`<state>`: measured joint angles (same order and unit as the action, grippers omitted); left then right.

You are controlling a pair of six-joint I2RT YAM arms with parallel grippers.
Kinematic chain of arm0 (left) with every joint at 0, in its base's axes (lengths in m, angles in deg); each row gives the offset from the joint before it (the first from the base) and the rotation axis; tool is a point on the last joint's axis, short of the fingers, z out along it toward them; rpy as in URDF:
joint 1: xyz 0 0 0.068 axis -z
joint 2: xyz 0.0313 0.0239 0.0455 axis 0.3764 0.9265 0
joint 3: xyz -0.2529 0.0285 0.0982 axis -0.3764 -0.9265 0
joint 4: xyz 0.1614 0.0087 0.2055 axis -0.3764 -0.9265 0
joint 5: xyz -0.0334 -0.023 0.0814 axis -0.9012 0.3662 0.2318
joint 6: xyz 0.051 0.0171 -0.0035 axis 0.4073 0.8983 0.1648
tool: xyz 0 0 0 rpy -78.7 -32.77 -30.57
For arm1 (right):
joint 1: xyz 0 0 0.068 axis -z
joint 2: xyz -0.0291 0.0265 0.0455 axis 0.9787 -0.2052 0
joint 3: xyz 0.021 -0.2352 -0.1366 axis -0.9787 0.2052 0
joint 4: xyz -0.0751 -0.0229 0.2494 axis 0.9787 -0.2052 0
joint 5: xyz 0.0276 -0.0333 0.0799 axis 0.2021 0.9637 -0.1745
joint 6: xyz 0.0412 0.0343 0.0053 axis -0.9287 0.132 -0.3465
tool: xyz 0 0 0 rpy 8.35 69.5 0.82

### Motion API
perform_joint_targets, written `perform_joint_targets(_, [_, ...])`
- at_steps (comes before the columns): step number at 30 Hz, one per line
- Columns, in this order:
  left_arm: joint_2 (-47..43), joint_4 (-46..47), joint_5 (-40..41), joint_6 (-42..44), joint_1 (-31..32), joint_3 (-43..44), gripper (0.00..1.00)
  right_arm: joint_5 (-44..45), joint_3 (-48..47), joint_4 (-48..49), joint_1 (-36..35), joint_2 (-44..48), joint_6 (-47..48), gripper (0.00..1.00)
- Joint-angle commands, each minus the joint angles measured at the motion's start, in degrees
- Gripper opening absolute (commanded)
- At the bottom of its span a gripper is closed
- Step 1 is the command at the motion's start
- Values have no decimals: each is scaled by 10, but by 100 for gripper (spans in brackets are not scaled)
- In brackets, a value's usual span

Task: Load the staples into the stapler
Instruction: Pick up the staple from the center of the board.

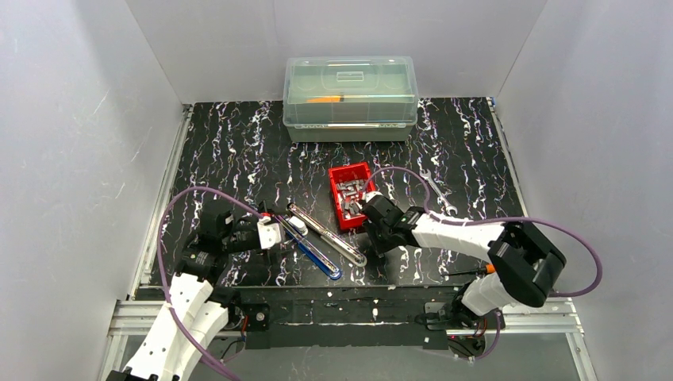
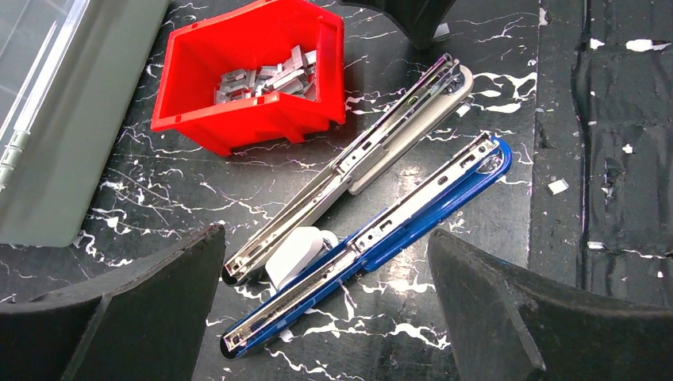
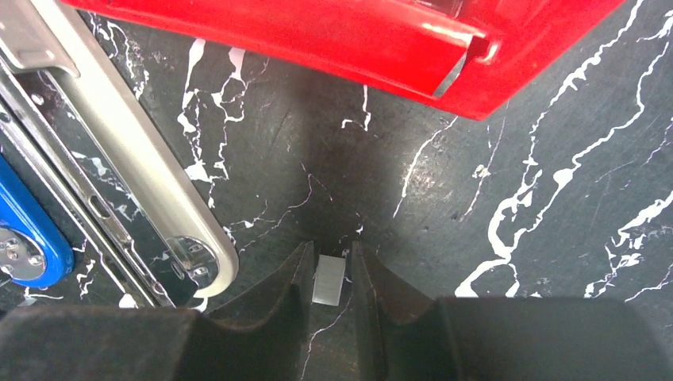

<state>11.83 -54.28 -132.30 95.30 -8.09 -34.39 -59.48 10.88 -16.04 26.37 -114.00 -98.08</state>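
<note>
Early stage, judging by the layout. Blue-and-grey hinged stapler (image 1: pixel 327 235) opened out flat just left of the red plastic bin (image 1: pixel 334 198), both metal rails facing up. No strip visible in either rail, so nothing loaded yet. Plenty of short silvery staple strips (image 2: pixel 270 78) piled inside the red bin. One loose grey strip (image 3: pixel 329 279) lying on the black marbled mat (image 3: pixel 516 159) just outside the bin's near wall, with the stapler's grey tip close by.

Left to do, at a guess: lift that strip, carry it to a rail, seat it, fold the stapler shut.

Pose:
- Right gripper (image 3: pixel 330 250) down at mat level by the bin's near-right corner, fingers (image 3: pixel 278 302) flanking the loose strip closely on both sides. Jaws narrowed around it; cannot tell whether clamped or only bracketing. Strip not lifted off the mat.
- Left gripper (image 2: pixel 325 238) well left of the bin, hovering over the stapler's white hinge end (image 2: pixel 298 250). Spread fully wide, holding nothing, no contact with the stapler as far as visible.
</note>
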Motion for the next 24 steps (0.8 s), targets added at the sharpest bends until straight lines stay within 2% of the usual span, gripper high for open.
perform_joint_targets(1, [-5,-15,-12,4,1,4,99,19,-31,-27,-3,-21,-4,30])
perform_joint_targets(6, [-5,-16,-12,5,2,4,99,24,-50,-64,-4,-27,-9,28])
perform_joint_targets(10, [-9,-20,-12,6,2,2,99,24,-67,-97,-4,-27,-15,37])
perform_joint_targets(14, [-13,-22,-11,6,2,1,99,26,-89,-125,-5,-35,-23,40])
perform_joint_targets(24, [-17,-22,-10,8,2,-1,99,27,-122,-164,-13,-78,-41,36])
